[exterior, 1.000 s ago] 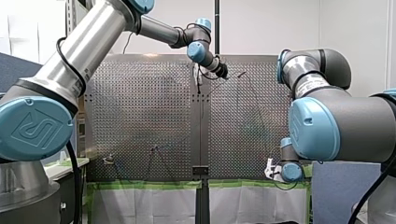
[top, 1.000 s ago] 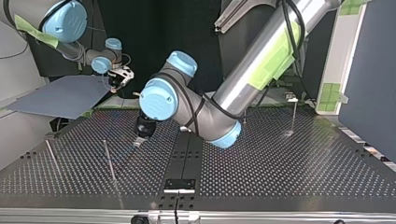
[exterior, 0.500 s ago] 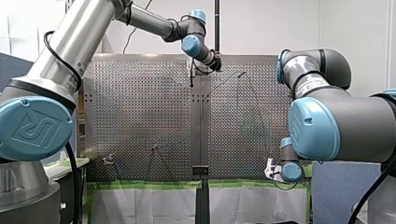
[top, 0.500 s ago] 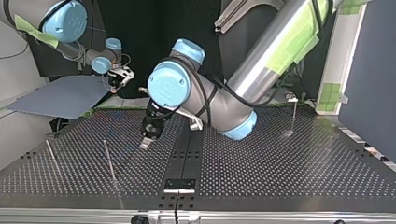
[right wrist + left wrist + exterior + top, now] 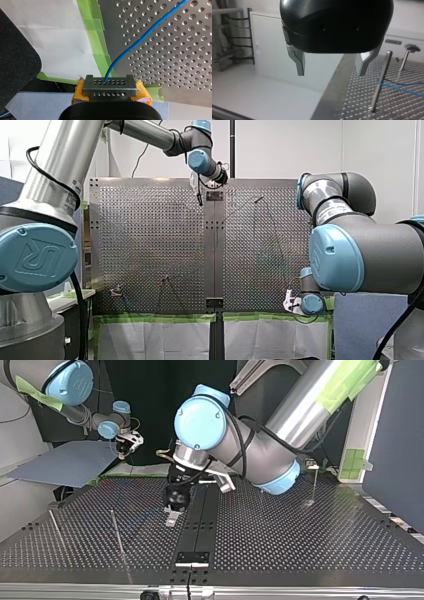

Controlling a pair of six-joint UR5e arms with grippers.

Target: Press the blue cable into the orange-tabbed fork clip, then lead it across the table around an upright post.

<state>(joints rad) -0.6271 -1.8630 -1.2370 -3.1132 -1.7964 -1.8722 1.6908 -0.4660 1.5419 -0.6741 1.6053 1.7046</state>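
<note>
Over the surface (image 5: 359, 100) edge you had the left gripper (image 5: 331, 72) hanging spread, a post (image 5: 380, 80) just beside it, the cable (image 5: 402, 89) meeting that post. Your right gripper (image 5: 110, 87) pinched the cable between yellow pads (image 5: 143, 93), past the surface's taped edge.

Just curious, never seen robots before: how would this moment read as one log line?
left gripper: open, empty | right gripper: shut on blue cable | cable: crosses an upright post

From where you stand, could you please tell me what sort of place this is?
Likely a robotics lab test cell: a perforated metal table with upright posts, green tape along its edge, and a blue cable.
</note>
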